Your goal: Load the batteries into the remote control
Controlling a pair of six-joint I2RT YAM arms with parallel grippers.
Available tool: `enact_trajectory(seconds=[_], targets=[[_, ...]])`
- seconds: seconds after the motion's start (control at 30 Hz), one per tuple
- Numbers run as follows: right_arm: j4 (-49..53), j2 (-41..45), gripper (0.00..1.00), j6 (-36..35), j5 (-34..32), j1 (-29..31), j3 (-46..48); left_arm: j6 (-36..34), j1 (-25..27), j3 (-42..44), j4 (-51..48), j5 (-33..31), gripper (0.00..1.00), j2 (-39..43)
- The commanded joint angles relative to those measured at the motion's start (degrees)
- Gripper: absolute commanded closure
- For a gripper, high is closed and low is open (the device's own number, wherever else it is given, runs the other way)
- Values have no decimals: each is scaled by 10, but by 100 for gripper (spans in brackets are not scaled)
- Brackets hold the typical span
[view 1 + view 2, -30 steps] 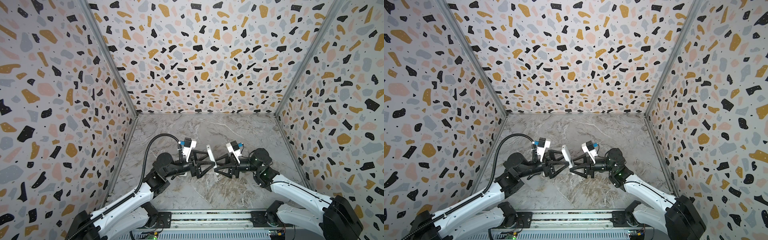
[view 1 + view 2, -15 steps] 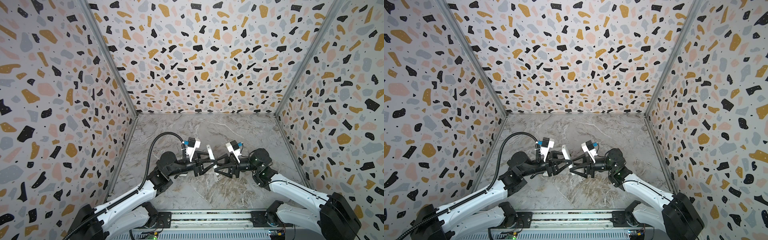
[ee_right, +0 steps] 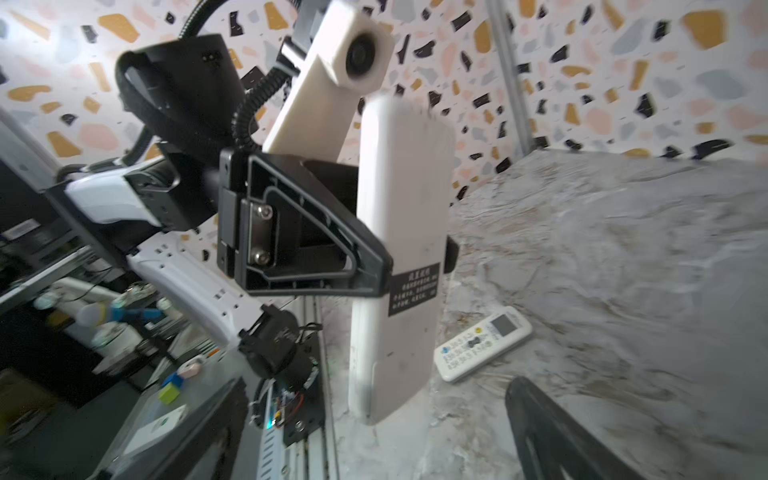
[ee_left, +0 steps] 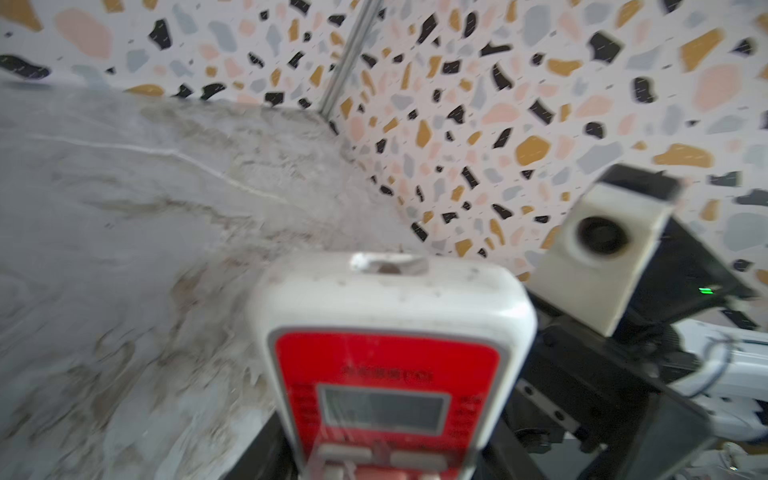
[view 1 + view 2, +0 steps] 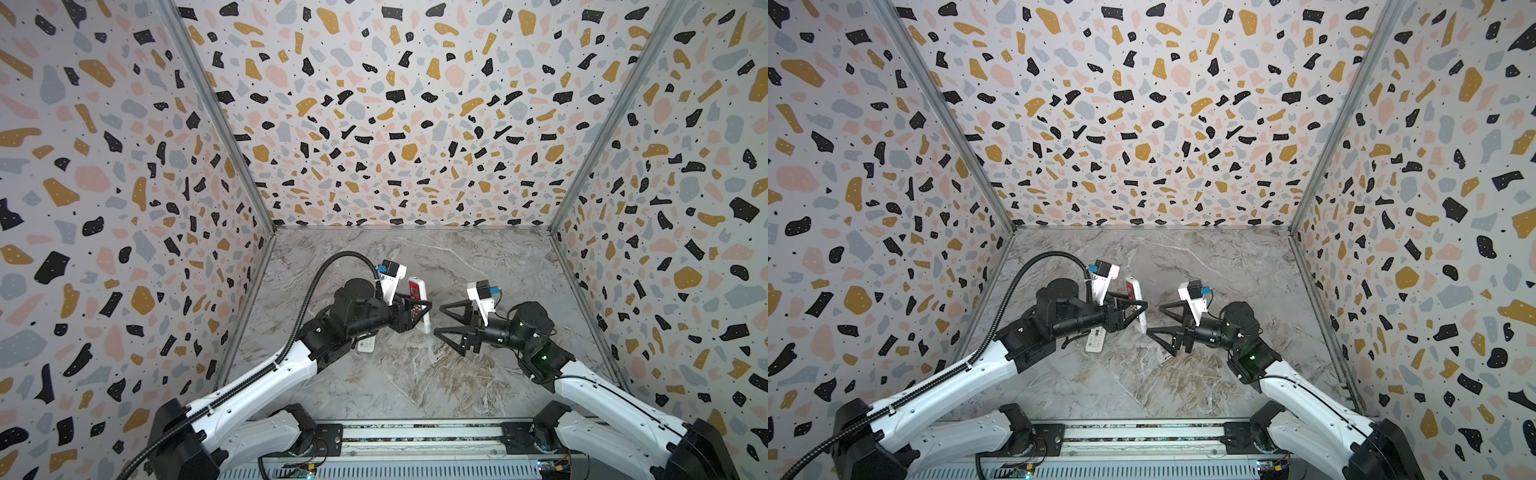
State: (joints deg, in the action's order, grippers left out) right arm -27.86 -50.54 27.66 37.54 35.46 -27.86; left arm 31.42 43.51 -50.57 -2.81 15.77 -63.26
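**Top views.** In both top views the left hand [image 5: 419, 309] pinches a white oblong plastic remote control with a red face [image 5: 417, 287] across its long edges at mid-body. The remote stands upright, left of centre over the marbled grey desk [image 5: 395, 382]. Its lower end is well clear of the desk. The right hand [image 5: 438, 320] is spread and empty, near the remote on its right and clear of it. A smaller white flat remote [image 5: 366, 344] lies on the desk under the left arm. No batteries are visible.

**Left wrist view.** This view is blurred. The red face [image 4: 386, 374] carries a small grey display window with pale buttons below it.

**Right wrist view.** The back [image 3: 403, 187] is plain white, with a black printed label level with the fingers [image 3: 332, 232]. A faint seam lower down is probably the battery cover, and it appears shut.

**Assessment.** The shell looks rigid, light and smooth, so it is liable to twist in a narrow pinch. Any hold belongs on the long edges, above the cover.
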Motion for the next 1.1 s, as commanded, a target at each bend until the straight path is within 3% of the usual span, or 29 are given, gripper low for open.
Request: enact_trajectory(seconds=[0.0, 0.3, 0.8, 1.07], targets=[[92, 34, 1, -52, -111, -6, -4, -22, -3, -21, -130, -79, 58, -47], [199, 5, 1, -93, -285, -4, -12, 12, 5, -23, -187, -121, 58, -188], [132, -30, 1, -140, -330, -5, 34, 105, 56, -51, -183, -215, 47, -337], [143, -19, 1, -161, -356, -9, 32, 122, 57, -39, -158, -226, 25, -344]])
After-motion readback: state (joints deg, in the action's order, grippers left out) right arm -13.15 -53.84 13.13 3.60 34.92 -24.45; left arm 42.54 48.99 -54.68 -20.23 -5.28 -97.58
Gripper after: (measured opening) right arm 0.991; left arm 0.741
